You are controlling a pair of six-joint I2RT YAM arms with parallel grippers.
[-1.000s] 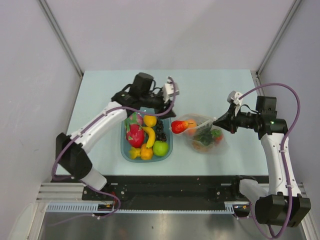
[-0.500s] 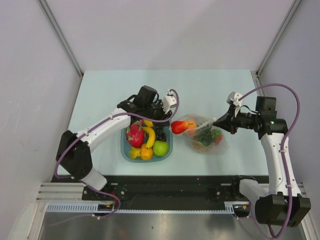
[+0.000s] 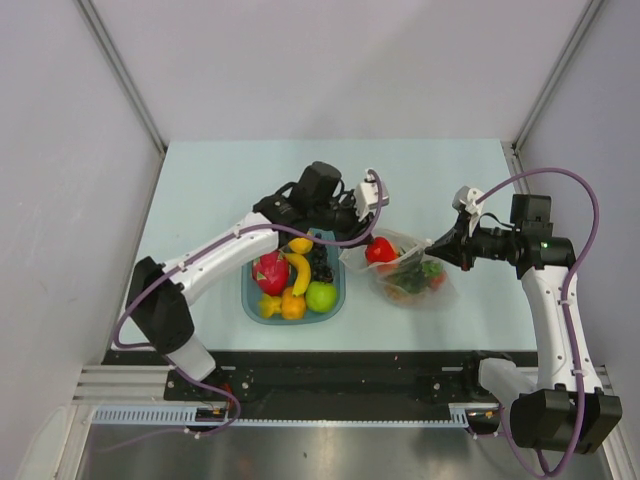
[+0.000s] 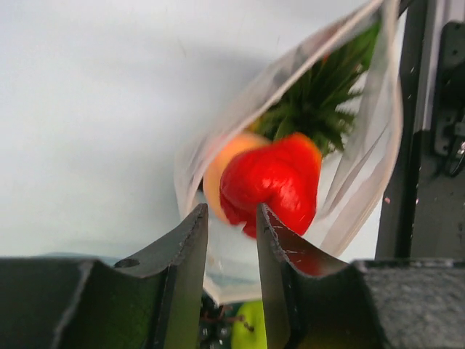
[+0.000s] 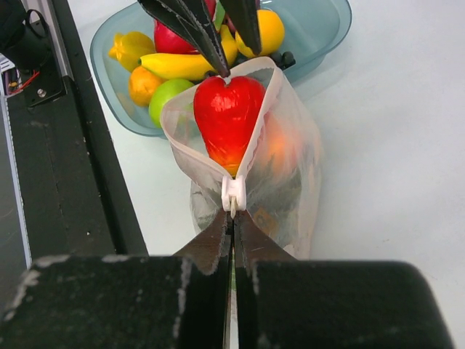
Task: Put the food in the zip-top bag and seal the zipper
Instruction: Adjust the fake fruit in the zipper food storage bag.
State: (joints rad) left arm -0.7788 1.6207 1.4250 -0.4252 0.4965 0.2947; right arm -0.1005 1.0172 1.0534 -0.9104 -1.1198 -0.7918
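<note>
The zip-top bag [image 3: 441, 290] lies right of the tray, its mouth held wide. My right gripper [image 3: 431, 241] is shut on the bag's edge just behind the white zipper slider [image 5: 232, 195]. A red food piece [image 3: 380, 250] sits in the mouth, with a peach [image 4: 216, 171] and a green pineapple crown [image 4: 317, 105] deeper inside. My left gripper [image 3: 362, 237] hovers at the tray side of the mouth. It is open, with a narrow gap and nothing between the fingers [image 4: 190, 240], and their tips are just short of the red piece [image 4: 272, 182].
The translucent blue tray [image 3: 247, 300] stands left of the bag. It holds a pink dragon fruit [image 3: 269, 272], a banana [image 3: 299, 272], a green apple [image 3: 321, 296], dark grapes [image 3: 320, 262] and orange pieces. The black rail [image 3: 330, 370] runs along the near edge.
My left gripper swung right from above the tray to the bag's mouth and its jaws narrowed. The red piece shifted from the mouth's lip further into the bag. The right arm held still.
</note>
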